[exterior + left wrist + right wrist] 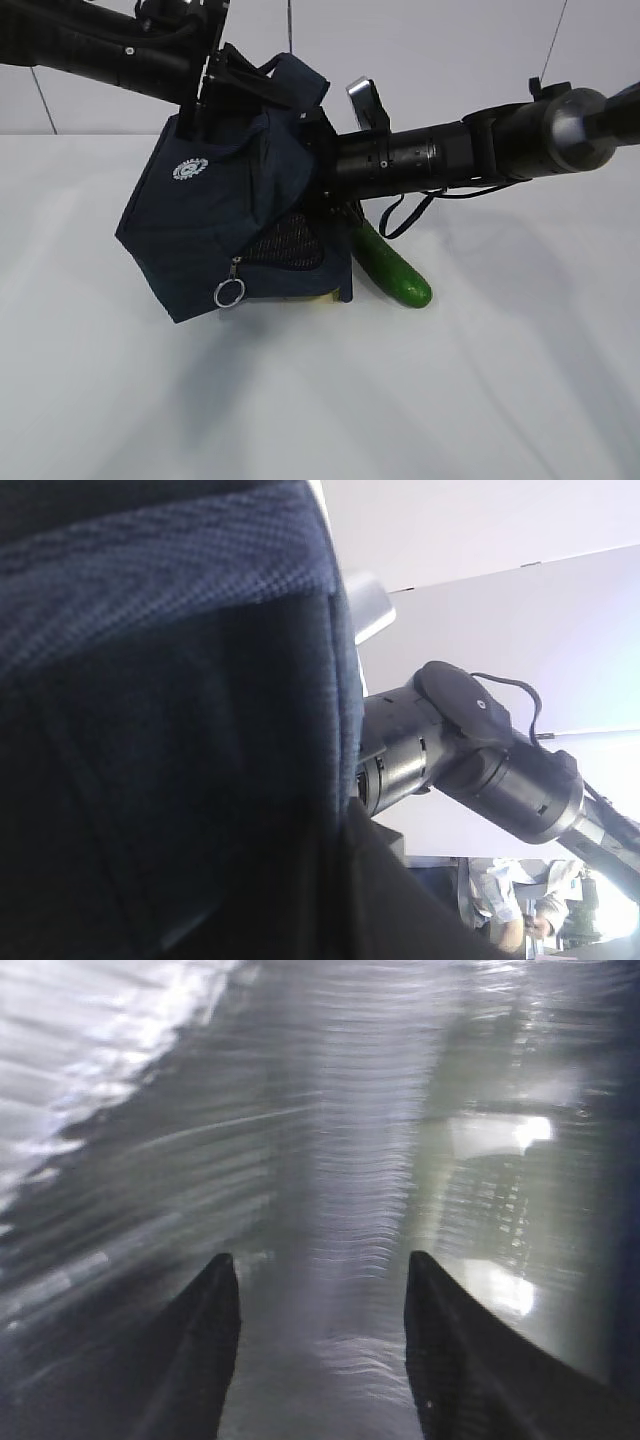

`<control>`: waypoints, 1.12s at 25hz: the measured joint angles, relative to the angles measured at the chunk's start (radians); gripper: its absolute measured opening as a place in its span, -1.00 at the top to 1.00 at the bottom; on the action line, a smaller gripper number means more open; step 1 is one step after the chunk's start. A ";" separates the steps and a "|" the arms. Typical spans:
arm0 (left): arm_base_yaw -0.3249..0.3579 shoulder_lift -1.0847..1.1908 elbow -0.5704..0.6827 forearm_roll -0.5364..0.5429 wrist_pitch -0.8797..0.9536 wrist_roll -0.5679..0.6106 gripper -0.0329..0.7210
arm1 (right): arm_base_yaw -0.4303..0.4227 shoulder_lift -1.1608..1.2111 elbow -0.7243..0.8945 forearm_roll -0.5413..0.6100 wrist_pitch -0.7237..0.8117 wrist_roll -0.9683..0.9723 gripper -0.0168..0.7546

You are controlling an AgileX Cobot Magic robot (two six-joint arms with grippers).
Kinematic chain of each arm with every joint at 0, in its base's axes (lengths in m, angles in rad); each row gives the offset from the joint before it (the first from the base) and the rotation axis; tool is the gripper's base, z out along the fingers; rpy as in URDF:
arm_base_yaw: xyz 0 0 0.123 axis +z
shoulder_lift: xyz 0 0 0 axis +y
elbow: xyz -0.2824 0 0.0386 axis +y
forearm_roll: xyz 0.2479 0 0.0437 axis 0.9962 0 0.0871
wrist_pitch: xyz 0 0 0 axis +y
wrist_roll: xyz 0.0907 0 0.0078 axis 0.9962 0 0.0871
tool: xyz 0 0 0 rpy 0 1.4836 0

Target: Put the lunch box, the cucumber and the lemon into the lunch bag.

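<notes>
Holding the lunch bag (215,215) up with our left gripper pinched shut on it, the right gripper (320,1345) holding something inside, we judge the cucumber (395,270) comes next.

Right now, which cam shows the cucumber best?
The exterior view. Only there does the cucumber show, its lower end poking out beside the lunch bag, below the right arm. The left wrist view shows just navy fabric and that arm; the right wrist view shows silver lining around the claw tips, no cucumber.
</notes>
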 joint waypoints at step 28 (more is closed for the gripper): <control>0.109 0.004 0.000 0.078 0.018 -0.034 0.93 | -0.130 -0.019 -0.148 -0.063 0.166 0.044 -0.08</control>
